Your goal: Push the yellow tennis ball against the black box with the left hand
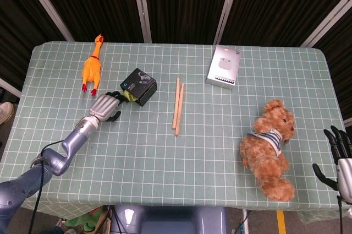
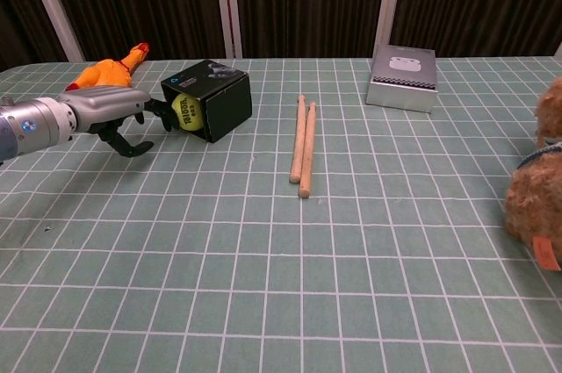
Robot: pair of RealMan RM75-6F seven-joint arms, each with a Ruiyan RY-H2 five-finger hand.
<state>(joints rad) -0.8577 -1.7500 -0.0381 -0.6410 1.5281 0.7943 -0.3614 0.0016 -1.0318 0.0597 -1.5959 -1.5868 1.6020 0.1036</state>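
The yellow tennis ball (image 2: 186,113) (image 1: 128,96) sits partly inside the open near-left side of the black box (image 2: 215,95) (image 1: 139,86). My left hand (image 2: 123,117) (image 1: 105,107) is just left of the ball, fingers spread, and its fingertips (image 2: 159,112) touch the ball's left side. It grips nothing. My right hand (image 1: 340,159) hangs at the far right edge of the head view beyond the table's corner, fingers apart and empty.
An orange rubber chicken (image 1: 91,66) lies behind my left hand. Two wooden drumsticks (image 1: 177,104) lie mid-table. A grey earbuds box (image 1: 224,66) stands at the back right and a teddy bear (image 1: 270,147) at the front right.
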